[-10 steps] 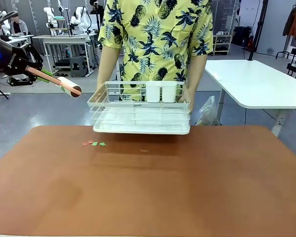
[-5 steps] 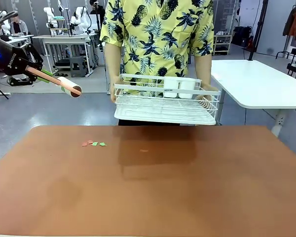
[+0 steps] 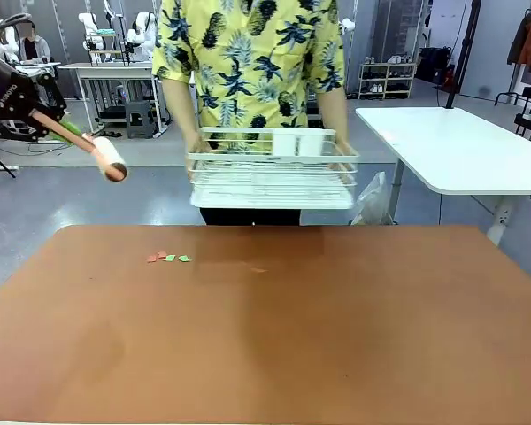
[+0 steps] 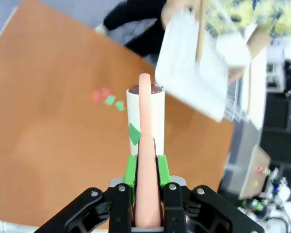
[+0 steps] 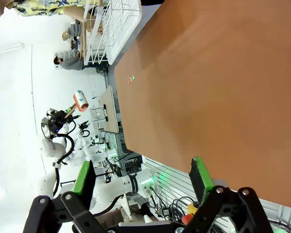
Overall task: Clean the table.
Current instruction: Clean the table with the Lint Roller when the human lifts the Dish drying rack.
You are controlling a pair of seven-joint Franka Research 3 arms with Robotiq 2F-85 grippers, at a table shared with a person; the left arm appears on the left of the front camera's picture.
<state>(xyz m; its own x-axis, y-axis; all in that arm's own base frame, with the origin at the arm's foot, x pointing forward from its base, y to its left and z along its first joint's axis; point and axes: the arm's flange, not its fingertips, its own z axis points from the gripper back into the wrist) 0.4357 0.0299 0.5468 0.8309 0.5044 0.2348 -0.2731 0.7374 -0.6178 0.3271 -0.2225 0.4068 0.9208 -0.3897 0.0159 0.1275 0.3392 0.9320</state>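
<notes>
Front view: the table (image 3: 336, 336) fills the lower frame, with small paper scraps (image 3: 168, 258) left of centre. Beyond its far edge the person has lifted the dish rack (image 3: 272, 177) away, so rolling can start. At upper left, the left gripper (image 3: 64, 128) is clamped tight on the lint roller (image 3: 109, 159) handle. The right gripper (image 5: 141, 175) gapes wide, empty.

Finding little legible here: no readable number or sign. Noting only a faint white marking on the black body behind the left gripper (image 3: 64, 129), front view, a short printed word too small and blurred to be spelling out for certain.
</notes>
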